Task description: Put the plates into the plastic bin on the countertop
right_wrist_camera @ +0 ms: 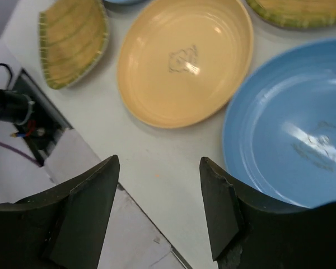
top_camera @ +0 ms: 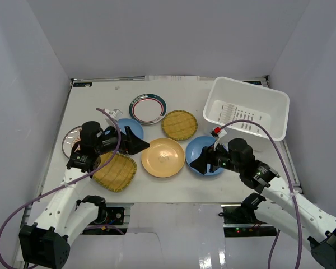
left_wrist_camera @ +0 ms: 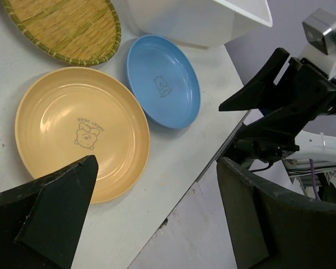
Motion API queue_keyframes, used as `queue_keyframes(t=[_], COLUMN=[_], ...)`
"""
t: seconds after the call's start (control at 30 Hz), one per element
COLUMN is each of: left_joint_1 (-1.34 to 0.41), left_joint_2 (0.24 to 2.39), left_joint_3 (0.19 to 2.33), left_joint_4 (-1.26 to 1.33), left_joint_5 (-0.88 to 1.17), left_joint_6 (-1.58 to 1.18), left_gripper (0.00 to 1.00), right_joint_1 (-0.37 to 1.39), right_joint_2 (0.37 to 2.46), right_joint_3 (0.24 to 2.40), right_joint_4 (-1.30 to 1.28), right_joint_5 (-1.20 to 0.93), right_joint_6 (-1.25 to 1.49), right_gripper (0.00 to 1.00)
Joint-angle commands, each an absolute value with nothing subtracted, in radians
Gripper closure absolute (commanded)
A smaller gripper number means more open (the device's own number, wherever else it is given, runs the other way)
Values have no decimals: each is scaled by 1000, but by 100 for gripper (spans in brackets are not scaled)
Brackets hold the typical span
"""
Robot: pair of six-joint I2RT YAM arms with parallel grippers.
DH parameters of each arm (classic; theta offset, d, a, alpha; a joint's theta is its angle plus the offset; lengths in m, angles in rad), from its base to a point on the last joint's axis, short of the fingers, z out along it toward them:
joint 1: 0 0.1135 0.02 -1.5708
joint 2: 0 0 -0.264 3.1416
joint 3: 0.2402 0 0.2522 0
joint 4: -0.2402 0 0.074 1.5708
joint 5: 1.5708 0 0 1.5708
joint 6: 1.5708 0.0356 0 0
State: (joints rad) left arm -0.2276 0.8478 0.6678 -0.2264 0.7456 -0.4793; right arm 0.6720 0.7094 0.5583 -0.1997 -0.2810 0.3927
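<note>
The plastic bin [top_camera: 247, 86], far right, is seen empty. All seven plates [top_camera: 163, 157] lie on the countertop [top_camera: 101, 101]. Left gripper jaws are spread wide and right gripper jaws part open, holding nothing. Every placement is judged outstanding.

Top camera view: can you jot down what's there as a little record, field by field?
plastic bin: far right, no plates inside
plates: seven, all lying on the countertop
yellow-orange plate: centre, between both tools
right blue plate: beside it, toward the bin
left tool: open, holding nothing
right tool: part open, holding nothing, above the right blue plate
</note>
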Motion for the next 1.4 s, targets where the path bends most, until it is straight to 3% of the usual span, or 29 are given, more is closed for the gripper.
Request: queue_keyframes(t=[0.0, 0.2, 0.3, 0.37, 0.6, 0.87, 1.0, 1.17, 1.37], left_joint_1=[-232, -232, -230, -232, -232, -235, -245, -264, -327], left_joint_2=[850, 914, 945, 962, 1028, 1135, 1222, 1298, 1420], left_joint_3=[684, 750, 752, 741, 778, 816, 833, 847, 923], left_joint_4=[-277, -339, -339, -337, -379, -391, -391, -423, -480], left_joint_5=[678, 499, 459, 431, 426, 425, 425, 356, 192], left_joint_6=[-457, -416, -422, -422, -373, -368, -358, -334, -308], left_gripper=[2, 2, 2, 2, 8, 15, 22, 26, 25], right_joint_1=[739, 736, 736, 732, 640, 523, 497, 460, 437], right_joint_2=[709, 581, 566, 561, 629, 768, 785, 801, 685], right_joint_3=[511, 364, 373, 374, 356, 295, 236, 172, 149], right_joint_4=[-293, -304, -359, -412, -402, -193, -108, -38, -55], right_joint_5=[99, 380, 468, 531, 563, 436, 436, 428, 407], right_joint_6=[435, 676, 715, 745, 761, 755, 776, 796, 796], right_gripper=[35, 39, 20, 14, 20, 30, 48, 55, 90])
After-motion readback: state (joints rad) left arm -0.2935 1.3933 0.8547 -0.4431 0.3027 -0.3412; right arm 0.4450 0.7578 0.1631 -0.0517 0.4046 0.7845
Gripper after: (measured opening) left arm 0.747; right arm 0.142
